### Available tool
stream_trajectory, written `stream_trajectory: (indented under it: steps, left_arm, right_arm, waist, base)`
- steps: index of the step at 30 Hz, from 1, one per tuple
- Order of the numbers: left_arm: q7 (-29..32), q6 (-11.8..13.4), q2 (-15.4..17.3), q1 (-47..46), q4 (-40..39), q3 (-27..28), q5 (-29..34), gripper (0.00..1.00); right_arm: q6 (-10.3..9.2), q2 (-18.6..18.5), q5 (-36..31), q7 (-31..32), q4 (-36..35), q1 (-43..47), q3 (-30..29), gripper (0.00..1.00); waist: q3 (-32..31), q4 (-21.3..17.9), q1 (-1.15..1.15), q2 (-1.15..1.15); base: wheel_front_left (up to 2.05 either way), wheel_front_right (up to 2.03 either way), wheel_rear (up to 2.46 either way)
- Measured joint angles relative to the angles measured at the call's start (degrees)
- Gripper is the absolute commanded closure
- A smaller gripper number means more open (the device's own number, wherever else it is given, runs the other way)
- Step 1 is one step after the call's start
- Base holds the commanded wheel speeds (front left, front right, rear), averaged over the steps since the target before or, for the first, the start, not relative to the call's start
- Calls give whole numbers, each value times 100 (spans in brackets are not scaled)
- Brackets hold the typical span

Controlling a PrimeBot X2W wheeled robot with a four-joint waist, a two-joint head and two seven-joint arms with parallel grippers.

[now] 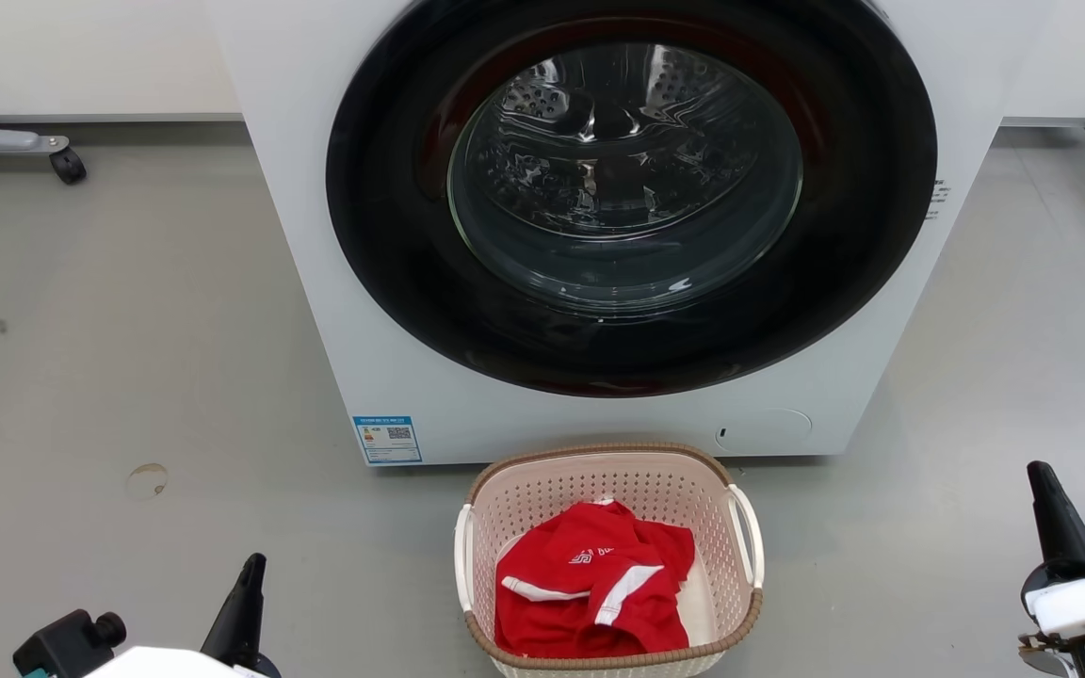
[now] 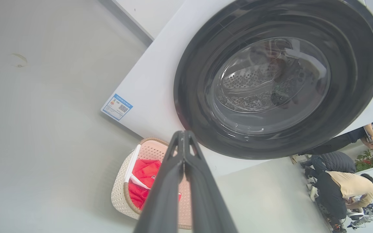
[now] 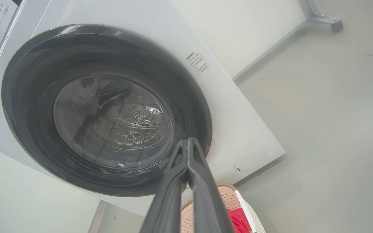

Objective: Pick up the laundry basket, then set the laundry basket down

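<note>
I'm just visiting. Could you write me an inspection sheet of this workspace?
Surface: grey floor, one round mark.
Job's things: basket on the floor before the washer, red garment inside.
Clutter: nothing seen.
Grippers: left gripper and right gripper shut, empty, apart from the basket.
Cables: nothing seen.
Surroundings: washer door shut; castors at both sides; people beyond the washer.

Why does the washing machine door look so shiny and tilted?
Head view: the door glass shows wavy bright reflections. Left wrist view: the camera is turned, so the washer leans. Right wrist view: it leans the other way, with softer glare.
</note>
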Motion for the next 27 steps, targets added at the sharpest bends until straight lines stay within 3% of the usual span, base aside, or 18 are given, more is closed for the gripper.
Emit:
stream_trajectory:
  steps: [27]
  left_arm:
    - [42,-358,-319,-349,490,431,-1569,100]
  right_arm:
    - [-4,130,1367,410,62,-119,-485,100]
  waist:
    - [10,-127,0,0]
  base:
    - [0,0,0]
